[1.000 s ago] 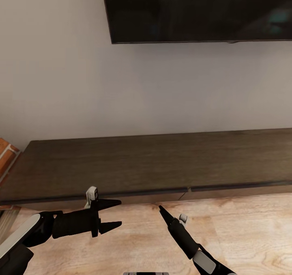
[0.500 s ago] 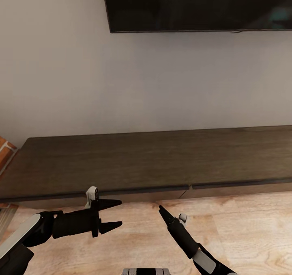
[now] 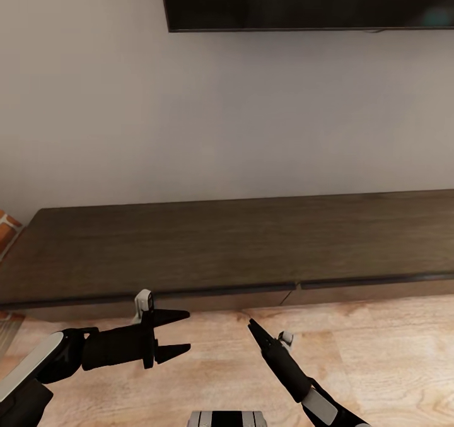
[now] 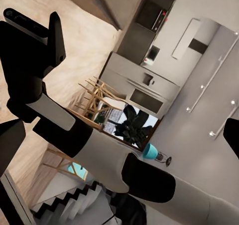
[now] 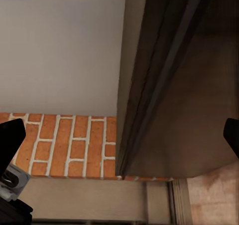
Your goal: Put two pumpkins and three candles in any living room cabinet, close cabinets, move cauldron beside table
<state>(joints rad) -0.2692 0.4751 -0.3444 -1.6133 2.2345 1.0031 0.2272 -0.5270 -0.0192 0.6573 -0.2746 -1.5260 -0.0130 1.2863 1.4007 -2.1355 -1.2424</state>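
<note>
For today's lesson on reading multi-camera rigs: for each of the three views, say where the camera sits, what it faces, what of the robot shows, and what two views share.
Head view: on the robot's head, looking down at the cabinet, the TV above; left gripper open, right gripper.
Left wrist view: near that gripper, facing across the room past the robot's right arm toward a kitchen.
Right wrist view: near that gripper, facing the cabinet's end and a brick wall; dark fingertips at the edges.
Shared: head and right wrist both show the cabinet.

the cabinet top lies bare; its shut front panels bar entry; open floor lies before it.
</note>
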